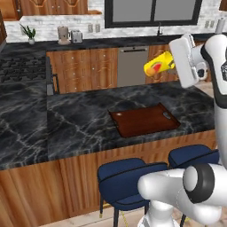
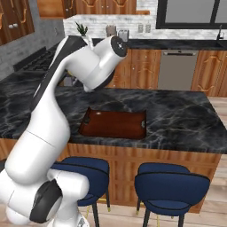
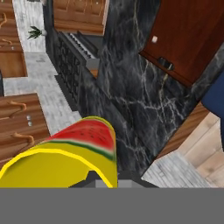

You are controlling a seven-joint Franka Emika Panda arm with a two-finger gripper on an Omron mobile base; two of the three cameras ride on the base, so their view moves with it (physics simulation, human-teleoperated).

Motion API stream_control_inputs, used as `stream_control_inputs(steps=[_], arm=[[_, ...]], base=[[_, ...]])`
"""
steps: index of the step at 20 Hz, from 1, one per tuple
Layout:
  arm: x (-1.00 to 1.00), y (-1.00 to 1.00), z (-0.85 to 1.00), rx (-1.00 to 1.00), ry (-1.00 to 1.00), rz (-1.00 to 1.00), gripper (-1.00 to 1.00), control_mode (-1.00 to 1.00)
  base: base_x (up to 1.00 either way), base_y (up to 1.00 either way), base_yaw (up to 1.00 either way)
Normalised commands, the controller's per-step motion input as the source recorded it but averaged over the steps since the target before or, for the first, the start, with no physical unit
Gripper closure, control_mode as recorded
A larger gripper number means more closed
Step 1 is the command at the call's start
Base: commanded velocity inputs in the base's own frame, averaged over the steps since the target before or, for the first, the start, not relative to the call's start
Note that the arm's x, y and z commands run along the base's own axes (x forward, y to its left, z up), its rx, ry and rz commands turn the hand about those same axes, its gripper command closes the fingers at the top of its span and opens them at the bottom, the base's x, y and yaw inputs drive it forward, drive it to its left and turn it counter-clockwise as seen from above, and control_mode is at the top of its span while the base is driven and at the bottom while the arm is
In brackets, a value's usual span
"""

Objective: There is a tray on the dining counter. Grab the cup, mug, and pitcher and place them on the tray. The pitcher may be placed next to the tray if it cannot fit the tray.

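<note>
Fingers (image 1: 170, 62) clenched on yellow watermelon-print cup (image 1: 158, 64), tipped sideways, high above the tray (image 1: 144, 119).

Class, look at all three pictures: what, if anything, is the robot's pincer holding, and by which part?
The pincer holds a yellow cup with a watermelon picture, lifted above the dining counter; the exact place of the hold cannot be told.

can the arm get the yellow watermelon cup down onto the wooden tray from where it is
Probably yes: the end effector holds the yellow watermelon-print cup in the air above the flat reddish-brown wooden tray, with nothing between them.
</note>
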Motion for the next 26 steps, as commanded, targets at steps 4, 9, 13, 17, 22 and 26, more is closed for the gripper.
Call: stream_control_inputs(steps=[4, 9, 13, 17, 22, 26], arm=[[0.21, 0.00, 0.00, 0.00, 0.00, 0.00, 1.00, -1.00], [0.32, 0.01, 0.00, 0.00, 0.00, -0.04, 1.00, -1.00], [0.38, 0.02, 0.00, 0.00, 0.00, -0.06, 1.00, -1.00], [0.40, 0.08, 0.00, 0.00, 0.00, -0.09, 1.00, -1.00], [0.39, 0.18, -0.01, 0.00, 0.00, -0.11, 1.00, -1.00], [0.15, 0.16, -0.04, -0.03, 0.00, -0.01, 1.00, -1.00]], base=[[0.00, 0.00, 0.00], [0.00, 0.00, 0.00], [0.00, 0.00, 0.00], [0.00, 0.00, 0.00], [0.00, 0.00, 0.00], [0.00, 0.00, 0.00]])
